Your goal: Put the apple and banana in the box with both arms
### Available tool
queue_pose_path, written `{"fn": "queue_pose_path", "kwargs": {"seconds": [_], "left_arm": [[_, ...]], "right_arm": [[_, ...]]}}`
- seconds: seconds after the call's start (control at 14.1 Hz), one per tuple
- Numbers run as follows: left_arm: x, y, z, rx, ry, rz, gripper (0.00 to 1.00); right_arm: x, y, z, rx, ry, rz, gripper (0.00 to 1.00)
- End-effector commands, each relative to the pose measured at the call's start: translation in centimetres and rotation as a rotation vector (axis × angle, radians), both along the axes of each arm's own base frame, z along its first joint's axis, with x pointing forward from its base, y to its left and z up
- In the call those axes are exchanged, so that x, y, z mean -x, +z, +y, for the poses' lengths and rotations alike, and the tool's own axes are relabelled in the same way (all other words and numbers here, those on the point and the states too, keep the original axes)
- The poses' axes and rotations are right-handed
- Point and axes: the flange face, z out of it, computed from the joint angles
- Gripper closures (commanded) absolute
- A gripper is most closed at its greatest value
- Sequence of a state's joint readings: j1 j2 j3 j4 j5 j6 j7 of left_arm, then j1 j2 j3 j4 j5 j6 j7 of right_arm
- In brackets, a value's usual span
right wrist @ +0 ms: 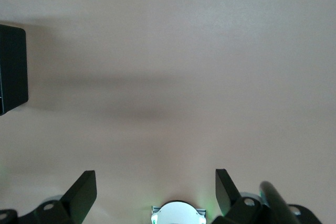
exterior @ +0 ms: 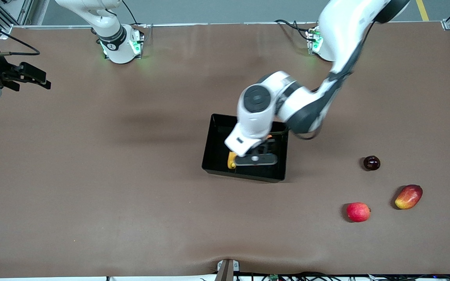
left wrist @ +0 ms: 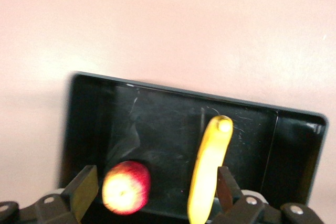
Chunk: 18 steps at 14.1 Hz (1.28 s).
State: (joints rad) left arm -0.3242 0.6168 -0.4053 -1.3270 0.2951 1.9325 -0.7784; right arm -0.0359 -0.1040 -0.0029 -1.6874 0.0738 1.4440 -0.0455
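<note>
Streaked red apple (left wrist: 126,187) and long yellow banana (left wrist: 209,171): both in glossy black bin (left wrist: 94,124). Left gripper (left wrist: 152,195): spread empty over it; you lift clear. Right gripper (right wrist: 155,190): spread, waiting over bare table.

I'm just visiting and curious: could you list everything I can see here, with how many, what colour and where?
box: one, glossy black, mid-table.
apple: one, red with yellow patches, in the box.
banana: one, yellow, in the box beside the apple.
dark round fruit: one, deep red-brown, toward the left arm's end of the table.
oval fruit: one, red and yellow, nearer the front camera than the dark round fruit.
pinkish-red round fruit: one, beside the oval fruit, nearest the front camera.
table: one, brown.
left claw: one, black, open, over the box.
right claw: one, black, open, waiting over bare table at the right arm's end.
</note>
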Motion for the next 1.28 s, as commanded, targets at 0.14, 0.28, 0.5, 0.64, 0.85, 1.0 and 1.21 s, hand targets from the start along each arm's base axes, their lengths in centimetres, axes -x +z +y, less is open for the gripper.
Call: {"fn": "queue_pose_path", "kwargs": {"seconds": [0.14,0.28,0.5,0.64,0.85,1.0,1.21], "left_arm": [[-2.7,10.1,12.4,-0.019,-0.016,-0.021,0.00],[-3.7,12.5,17.3,-0.048,-0.003,-0.046,0.00],[-4.0,16.4,24.1,-0.073,0.060,-0.065,0.00],[-3.3,17.8,26.6,-0.102,0.076,-0.034,0.00],[-3.0,19.8,30.7,-0.112,0.022,-0.037,0.00],[-2.5,20.9,31.4,-0.112,0.027,-0.050,0.00],[-1.6,21.9,32.1,-0.120,0.036,-0.041,0.00]], "right_arm": [[0.8,0.2,-0.1,0.000,0.000,0.002,0.00],[0.8,0.2,-0.2,0.000,0.000,0.001,0.00],[0.8,0.2,-0.1,0.000,0.001,0.001,0.00],[0.8,0.2,-0.1,0.000,0.001,0.001,0.00],[0.8,0.2,-0.2,0.000,0.000,0.003,0.00],[0.9,0.2,-0.2,0.000,0.000,0.006,0.00],[0.9,0.2,-0.2,0.000,0.000,0.006,0.00]]}}
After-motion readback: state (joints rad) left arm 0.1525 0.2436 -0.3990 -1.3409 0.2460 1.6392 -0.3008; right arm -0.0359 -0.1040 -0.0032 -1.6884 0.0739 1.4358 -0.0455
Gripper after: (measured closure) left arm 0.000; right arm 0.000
